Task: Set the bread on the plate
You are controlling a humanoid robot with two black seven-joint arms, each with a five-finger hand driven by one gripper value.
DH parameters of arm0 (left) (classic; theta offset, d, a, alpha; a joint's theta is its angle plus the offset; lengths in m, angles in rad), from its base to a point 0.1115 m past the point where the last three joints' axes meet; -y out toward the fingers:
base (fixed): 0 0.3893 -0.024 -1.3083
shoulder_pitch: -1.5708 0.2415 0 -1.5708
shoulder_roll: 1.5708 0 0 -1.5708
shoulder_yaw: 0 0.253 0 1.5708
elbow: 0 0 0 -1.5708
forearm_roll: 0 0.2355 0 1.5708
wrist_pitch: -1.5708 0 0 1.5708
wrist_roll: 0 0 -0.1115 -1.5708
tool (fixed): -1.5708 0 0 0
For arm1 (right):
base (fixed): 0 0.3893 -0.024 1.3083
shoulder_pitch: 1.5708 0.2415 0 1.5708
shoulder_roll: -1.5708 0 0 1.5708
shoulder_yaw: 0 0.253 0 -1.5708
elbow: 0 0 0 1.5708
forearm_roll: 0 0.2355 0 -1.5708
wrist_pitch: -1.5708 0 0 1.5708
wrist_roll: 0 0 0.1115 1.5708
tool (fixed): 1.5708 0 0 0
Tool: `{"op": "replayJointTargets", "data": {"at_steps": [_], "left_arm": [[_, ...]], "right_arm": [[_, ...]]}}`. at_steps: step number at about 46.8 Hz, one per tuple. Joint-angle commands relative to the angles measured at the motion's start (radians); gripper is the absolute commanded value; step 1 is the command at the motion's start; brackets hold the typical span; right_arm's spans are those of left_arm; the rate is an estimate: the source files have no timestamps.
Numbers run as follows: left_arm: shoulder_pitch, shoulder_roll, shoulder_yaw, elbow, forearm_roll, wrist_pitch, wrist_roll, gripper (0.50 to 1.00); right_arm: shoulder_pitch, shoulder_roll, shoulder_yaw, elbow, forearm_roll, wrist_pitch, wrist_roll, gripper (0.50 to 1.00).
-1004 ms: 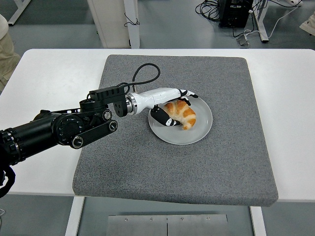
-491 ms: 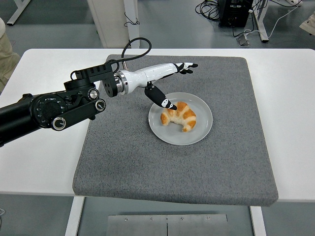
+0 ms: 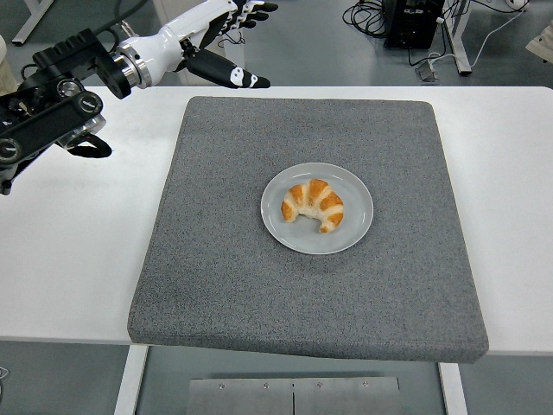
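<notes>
Count: one golden-brown crescent croissant (image 3: 313,204), one round grey plate (image 3: 355,226), one square grey foam mat (image 3: 216,259).
Croissant place: on plate, mid-mat.
Croissant axis: left-right, tips toward near edge.
Left hand (image 3: 207,35): beyond mat's far-left corner, fingers spread, empty.

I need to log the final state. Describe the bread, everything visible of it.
The bread is a croissant: a golden-brown crescent with paler cream bands across its ridged back, looking baked and whole. It lies flat on the plate, a little left of centre, its two tips pointing toward the near edge of the table. Only the plate touches it. The left hand is raised well away at the picture's top left, fingers open, holding nothing.
</notes>
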Motion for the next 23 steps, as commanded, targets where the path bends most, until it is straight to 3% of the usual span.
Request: {"op": "replayJointTargets", "data": {"at_steps": [1, 13, 23], "left_arm": [[0.002, 0.020, -0.030, 0.012, -0.077, -0.020, 0.005, 0.971], [0.029, 0.050, -0.039, 0.053, -0.304, -0.039, 0.008, 0.971], [0.075, 0.030, -0.046, 0.205, -0.501, -0.040, 0.005, 0.971]], "right_arm": [[0.000, 0.000, 0.000, 0.000, 0.000, 0.000, 0.000, 1.000], [0.000, 0.000, 0.000, 0.000, 0.000, 0.000, 0.000, 1.000], [0.001, 0.000, 0.000, 0.000, 0.000, 0.000, 0.000, 1.000]]}}
